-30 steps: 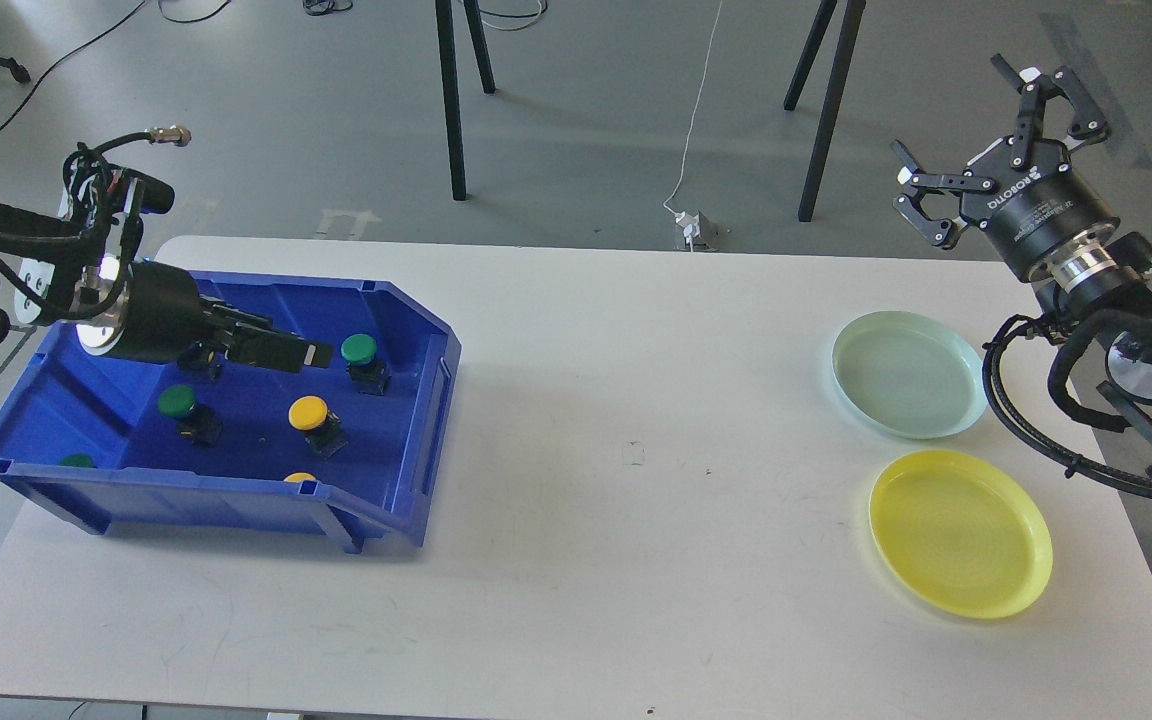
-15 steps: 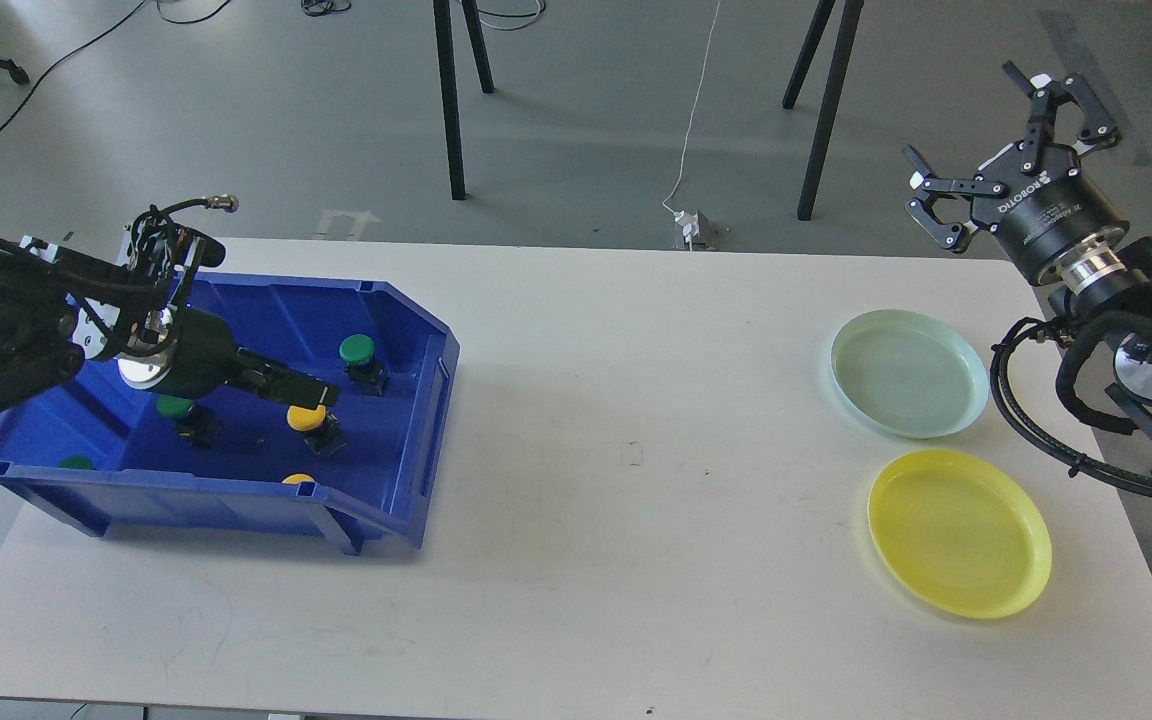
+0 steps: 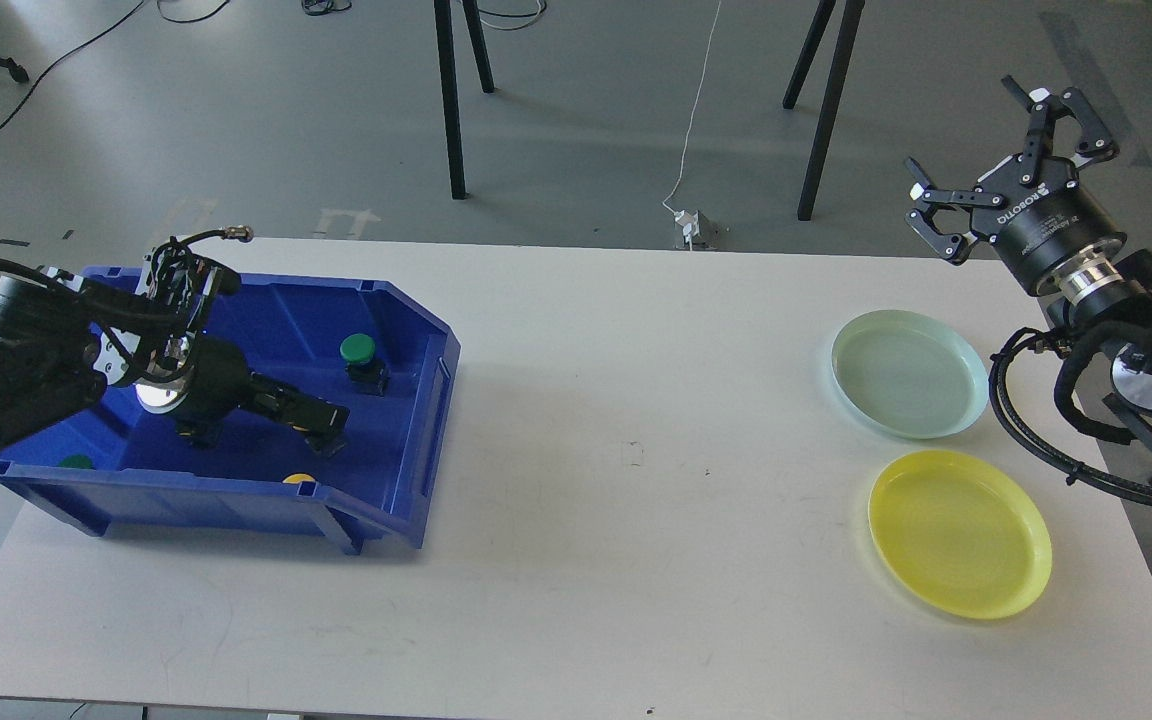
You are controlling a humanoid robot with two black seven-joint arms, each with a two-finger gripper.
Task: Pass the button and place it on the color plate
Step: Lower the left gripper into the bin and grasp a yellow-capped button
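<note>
A long white table (image 3: pixel 576 480) with rounded corners stands on a grey floor (image 3: pixel 336 110), where black stand legs (image 3: pixel 456 100) and a white cable (image 3: pixel 696 110) running to a small plug block (image 3: pixel 693 230) sit behind it. At the table's left end rests a blue plastic bin (image 3: pixel 416 400). The left gripper (image 3: pixel 321 425) reaches down into it, dark and low over the spot in the middle of the bin; whether it is wide, narrow or holding anything cannot be told. A green-capped push button (image 3: pixel 358 350) stands just beyond it; the edge of a yellow button cap (image 3: pixel 298 479) and of another green cap (image 3: pixel 76 462) peek over the near wall. At the right end lie a pale green round plate (image 3: pixel 908 373) and, nearer, a yellow round plate (image 3: pixel 959 532), just apart. Above them the right gripper (image 3: pixel 996 135) hangs with fingers spread wide, holding nothing; its black body reads "ROBOTIQ".
</note>
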